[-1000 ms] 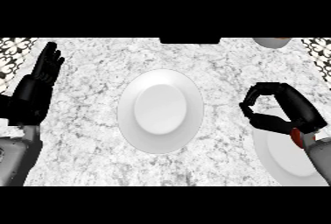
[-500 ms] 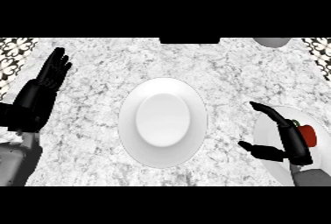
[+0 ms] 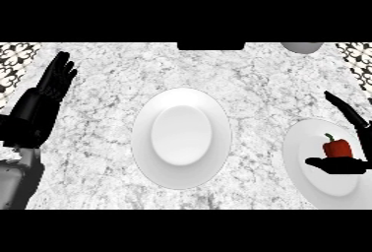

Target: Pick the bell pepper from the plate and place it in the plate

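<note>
Nearest of all, at the left edge, is the grey forearm (image 3: 16,179) of the left arm. It comes up from the bottom of the view. Above it is the black left hand (image 3: 45,96). Its fingers are straight, point up toward the far side, and sit close together. It holds nothing and is resting over the left side of the counter (image 3: 102,113).

Low on the right is a white plate (image 3: 312,165). The right edge of the view cuts part of it off. On this plate stands a red bell pepper (image 3: 336,148) with a little green stem on top. It looks upright.

The right hand (image 3: 347,166) is right there at the pepper. Its thumb reaches out just under the pepper, on the near side. Long fingers (image 3: 341,109) stretch up past the far side of it. The hand is spread wide around the pepper. I cannot tell if it touches the pepper.

In the middle of the grey and white marble counter is another white plate (image 3: 149,147). It is well apart from both hands.

Far off, at the top right, is a piece of a pale round thing (image 3: 301,47). I cannot tell what it is. A dark shape (image 3: 210,46) sits at the far middle edge.
</note>
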Robot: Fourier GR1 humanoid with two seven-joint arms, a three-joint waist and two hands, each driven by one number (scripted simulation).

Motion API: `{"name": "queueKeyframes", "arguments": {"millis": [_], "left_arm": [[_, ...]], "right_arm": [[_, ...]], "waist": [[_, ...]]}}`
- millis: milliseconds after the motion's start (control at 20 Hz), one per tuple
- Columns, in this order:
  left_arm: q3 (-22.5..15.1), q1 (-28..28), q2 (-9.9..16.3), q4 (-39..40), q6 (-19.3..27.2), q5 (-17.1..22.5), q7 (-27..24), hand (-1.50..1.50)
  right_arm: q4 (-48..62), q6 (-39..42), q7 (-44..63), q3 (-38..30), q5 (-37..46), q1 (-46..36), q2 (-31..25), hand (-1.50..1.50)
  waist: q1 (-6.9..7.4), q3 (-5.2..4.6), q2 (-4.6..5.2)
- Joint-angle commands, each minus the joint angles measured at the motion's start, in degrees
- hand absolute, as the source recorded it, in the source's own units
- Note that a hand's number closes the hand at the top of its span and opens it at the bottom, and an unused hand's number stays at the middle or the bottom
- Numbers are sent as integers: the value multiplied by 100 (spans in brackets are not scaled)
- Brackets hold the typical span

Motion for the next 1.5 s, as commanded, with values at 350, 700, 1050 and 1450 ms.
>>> {"name": "queueKeyframes", "arguments": {"millis": [350, 700, 1050, 1450], "left_arm": [[17, 192, -24, -119, -86, -27, -67, 0], [27, -43, -256, 80, -61, -281, -26, 0], [188, 217, -343, -275, -261, -284, 163, 0], [556, -158, -334, 55, -501, -426, 81, 0]], "right_arm": [[-737, 2093, 3330, 721, 819, -225, -1854, -150], [-1006, 2966, 4306, 902, 986, -489, -1507, -150], [32, 2629, 4094, 893, 2197, -699, -933, -150], [850, 3021, 3833, 556, 2690, -821, -727, -150]], "waist": [[116, -9, 5], [47, 15, 23], [102, 20, 28], [65, 18, 27]]}}
